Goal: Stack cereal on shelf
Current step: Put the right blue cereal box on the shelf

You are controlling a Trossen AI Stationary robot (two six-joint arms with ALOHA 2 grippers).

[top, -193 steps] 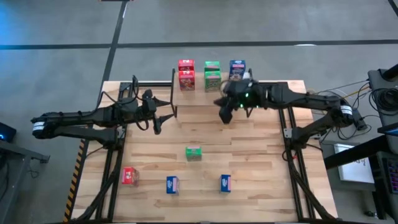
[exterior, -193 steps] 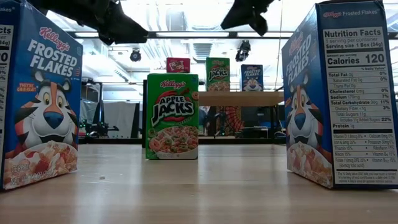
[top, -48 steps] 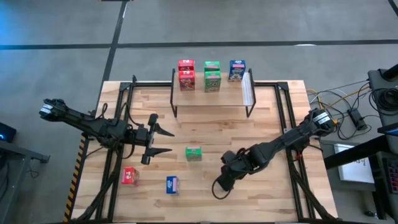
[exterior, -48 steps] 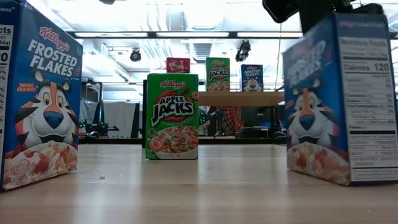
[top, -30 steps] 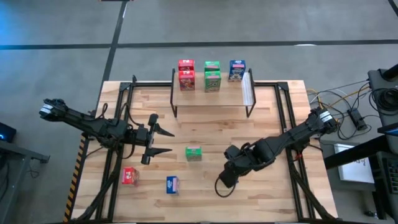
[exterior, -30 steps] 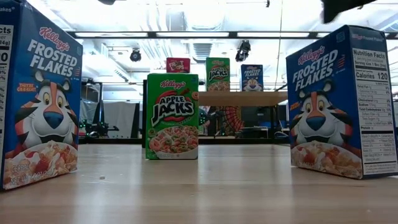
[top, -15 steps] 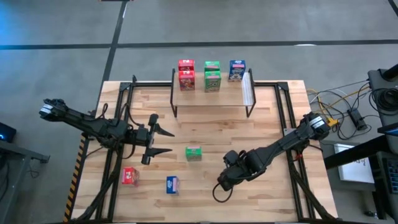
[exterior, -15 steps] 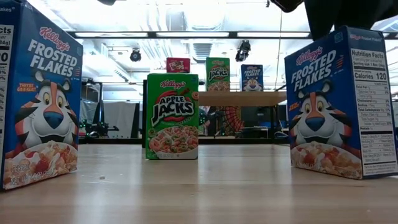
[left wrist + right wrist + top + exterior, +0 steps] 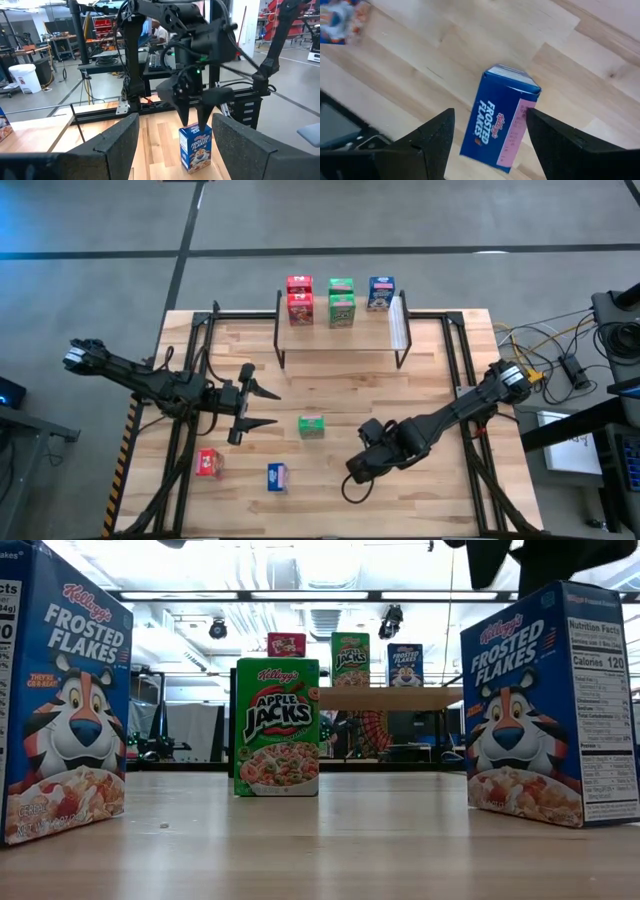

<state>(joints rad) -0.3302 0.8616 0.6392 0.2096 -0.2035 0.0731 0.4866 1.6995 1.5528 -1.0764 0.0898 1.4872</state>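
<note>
On the shelf (image 9: 340, 338) at the table's far side stand red (image 9: 299, 300), green (image 9: 341, 302) and blue (image 9: 381, 292) cereal boxes. Upright on the tabletop stand a green box (image 9: 311, 426), a red box (image 9: 208, 463) and a blue box (image 9: 277, 476). A second blue box (image 9: 502, 120) stands upright below my right gripper (image 9: 490, 112). That gripper is open and points down, one finger on either side of the box top, with a gap showing on the left side only. My left gripper (image 9: 272, 406) waits open at the left, clear of the boxes.
The shelf's black legs (image 9: 279, 350) and the pale strip (image 9: 398, 325) at its right end stand at the far side. Black frame rails (image 9: 470, 430) run along both table sides. Bare wood lies between the green box and the shelf.
My right gripper has moved far toward the table's near side and come down over the blue box, now open. The box has turned and shifted a little, still upright.
</note>
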